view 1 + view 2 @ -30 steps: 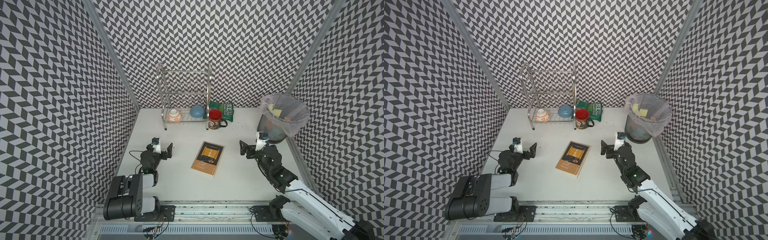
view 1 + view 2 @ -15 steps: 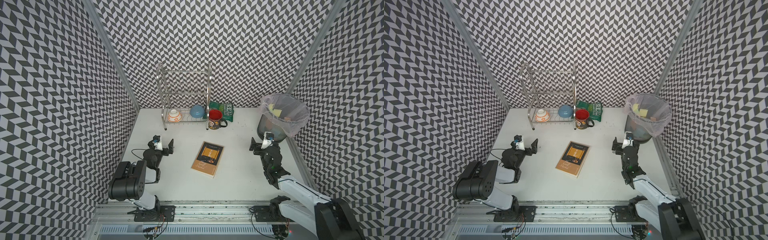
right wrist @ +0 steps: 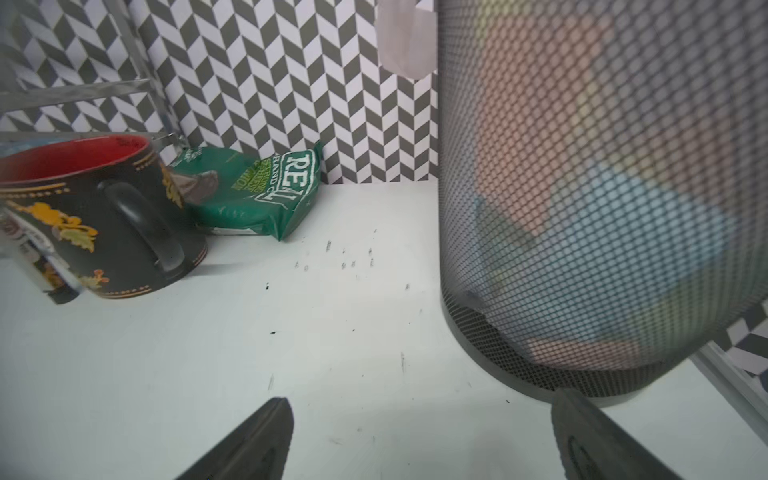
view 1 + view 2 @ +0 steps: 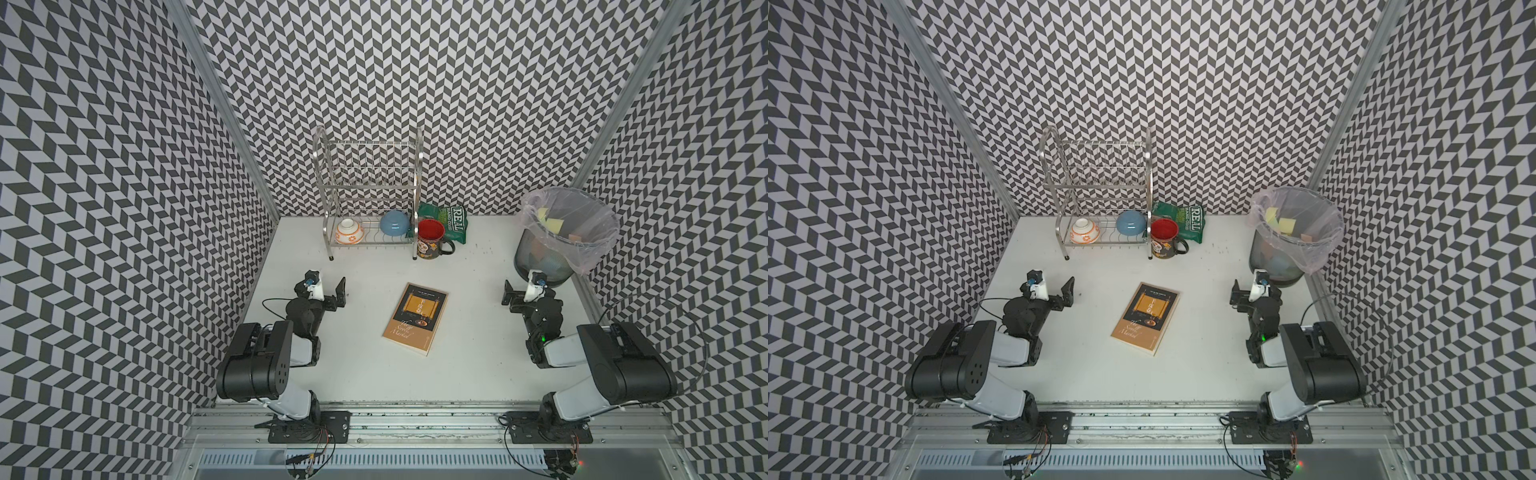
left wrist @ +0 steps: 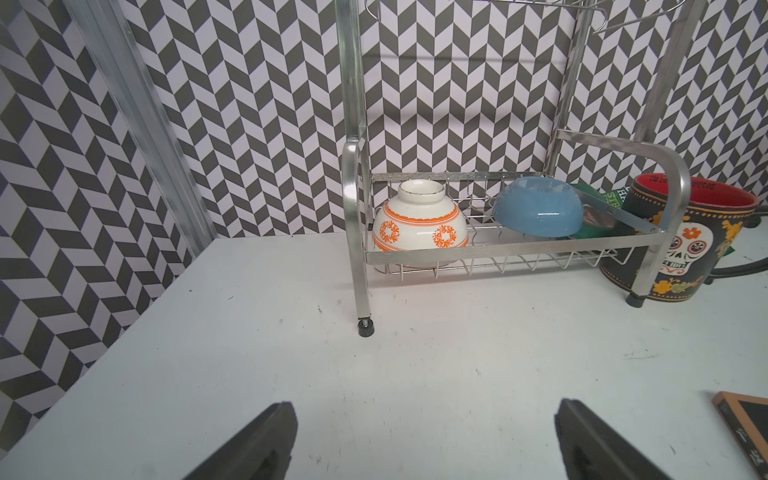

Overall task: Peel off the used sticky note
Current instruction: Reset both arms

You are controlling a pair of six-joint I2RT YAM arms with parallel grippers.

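Both arms have tucked back home; left end effector (image 5: 426,406) and right end effector (image 3: 422,401) are spread, empty. Brown paperback book (image 4: 415,318) looks note-free, so just park clear.

Yellow sticky notes (image 4: 555,225) lying inside mesh bin (image 4: 539,261).

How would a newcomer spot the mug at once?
Find the steel dish rack at the back wall. The mug stands at its end nearest the bin, beside a green bag. Unlike the rack's bowls, it is black, red inside, with a handle.
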